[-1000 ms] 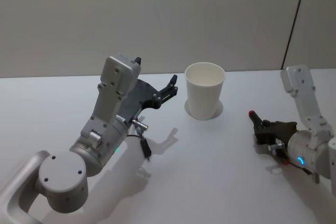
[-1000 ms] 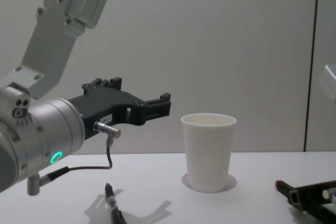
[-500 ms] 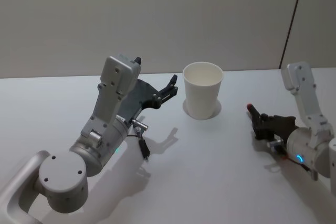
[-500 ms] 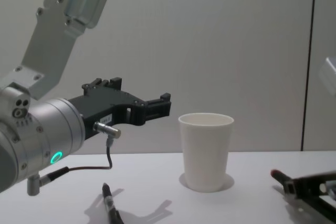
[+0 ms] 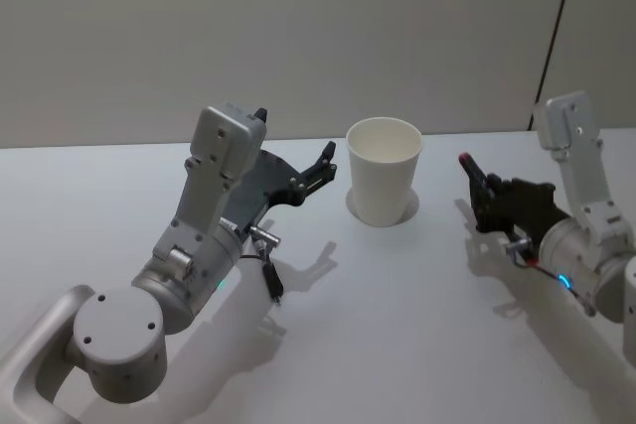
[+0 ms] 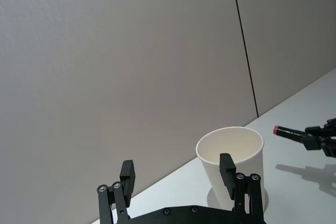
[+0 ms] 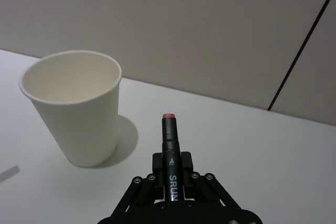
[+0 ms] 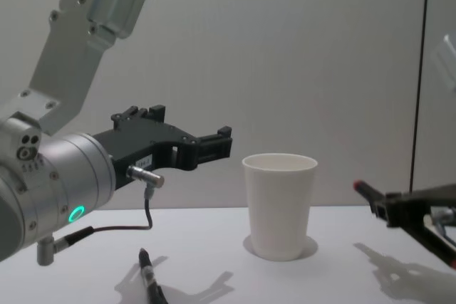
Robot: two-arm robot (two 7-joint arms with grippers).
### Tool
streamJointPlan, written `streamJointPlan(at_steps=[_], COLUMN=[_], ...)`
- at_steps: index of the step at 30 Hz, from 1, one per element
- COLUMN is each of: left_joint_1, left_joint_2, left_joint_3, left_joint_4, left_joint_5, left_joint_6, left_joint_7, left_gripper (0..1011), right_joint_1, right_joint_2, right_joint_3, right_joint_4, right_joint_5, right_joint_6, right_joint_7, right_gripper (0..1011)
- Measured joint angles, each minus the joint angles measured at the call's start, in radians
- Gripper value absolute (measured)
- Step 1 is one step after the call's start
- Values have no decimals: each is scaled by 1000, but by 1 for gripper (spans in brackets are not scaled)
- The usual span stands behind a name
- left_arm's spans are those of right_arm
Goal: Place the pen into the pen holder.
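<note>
Since a second ago the right pincer (image 5: pixel 494 201) has risen off the surface (image 5: pixel 397 325). Its fingers are closed on the pen (image 5: pixel 475 174), whose red tip points at the pen holder (image 5: pixel 384 171) from just below rim height. Bare surface separates the two. The left pincer (image 5: pixel 323 168) hangs spread wide and empty beside the holder's other side. A second pen (image 5: pixel 274 283) lies on the surface nearer the robot.

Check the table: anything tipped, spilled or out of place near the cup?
Nothing stands out. The paper cup stands upright. The right gripper holds the red-tipped pen off the table, right of the cup. The left gripper hovers open on the cup's other side, with a second dark pen lying on the table below that arm.
</note>
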Motion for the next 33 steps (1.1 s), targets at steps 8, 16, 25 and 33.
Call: streamJointPlan(at_steps=[8,16,25,33], left_joint_1=[0,0,0,0], left_joint_2=[0,0,0,0], left_joint_3=[0,0,0,0], left_joint_4=[0,0,0,0], left_joint_5=[0,0,0,0], left_joint_6=[0,0,0,0], left_joint_7=[0,0,0,0], left_gripper=[1001,1001,1001,1001], right_joint_1=[11,31,61,109], right_joint_2=[0,-2,-10,-31], right_joint_3=[-1,-1,-1,-4], right_joint_4=[-8,-9,2,44], right_joint_5=[-31,-58,-78,-94], right_joint_6=[-104,-217,-337,-472], right_joint_7=[15,33,51,77], right_gripper=[189,189,189,189])
